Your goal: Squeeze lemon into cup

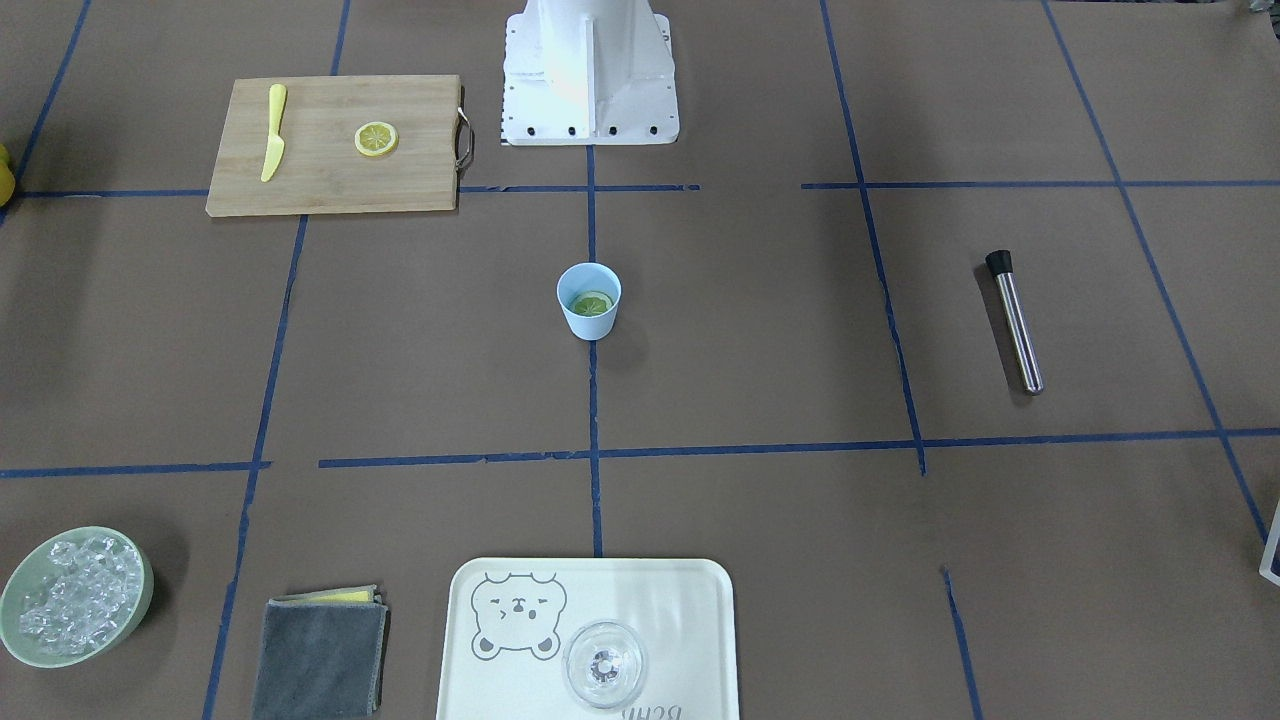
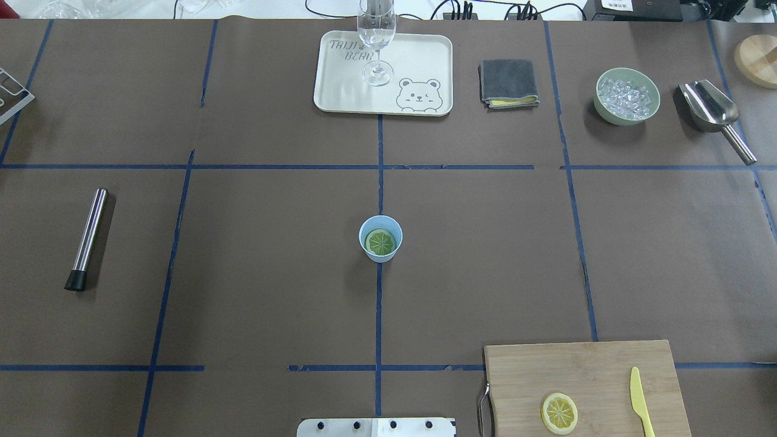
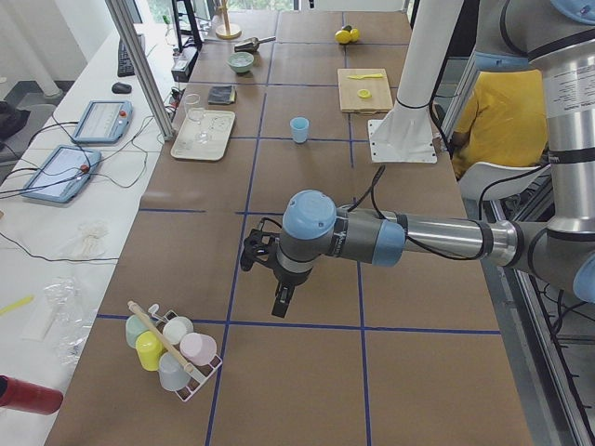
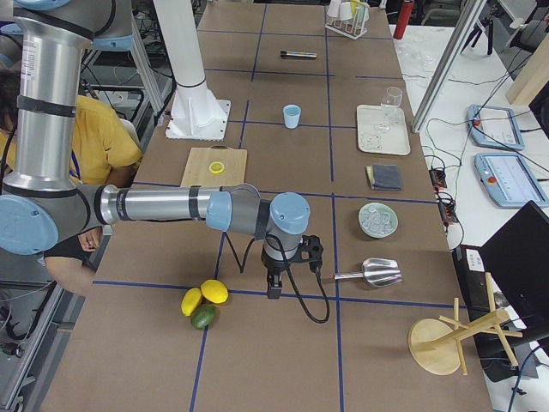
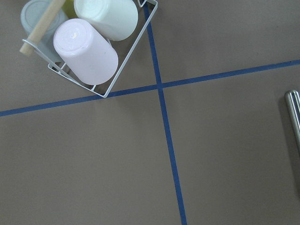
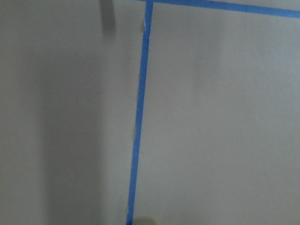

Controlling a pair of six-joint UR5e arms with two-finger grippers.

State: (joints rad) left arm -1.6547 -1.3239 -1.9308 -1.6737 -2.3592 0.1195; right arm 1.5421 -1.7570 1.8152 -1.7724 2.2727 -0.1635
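The left hand [image 3: 282,305] hangs over the table's left end, well apart from the task's things; its fingers are apart. At centre, the cup [image 2: 380,238] holds a lime slice [image 2: 380,242], flat, face up and green, so the task looks unfinished. A second slice [image 2: 559,413] lies on the cutting board [image 2: 583,370], near right. The right hand [image 4: 274,289] is at the far right end, its fingers also apart.

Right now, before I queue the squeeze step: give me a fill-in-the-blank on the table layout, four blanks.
One round lime slice lies inside the small light-blue plastic ____. The yellow lemon slice shares the wooden cutting board with the yellow plastic ____. The clear stemmed glass stands on the cream bear-printed ____. The pale green bowl holds ____.
Missing: cup; knife; tray; ice.
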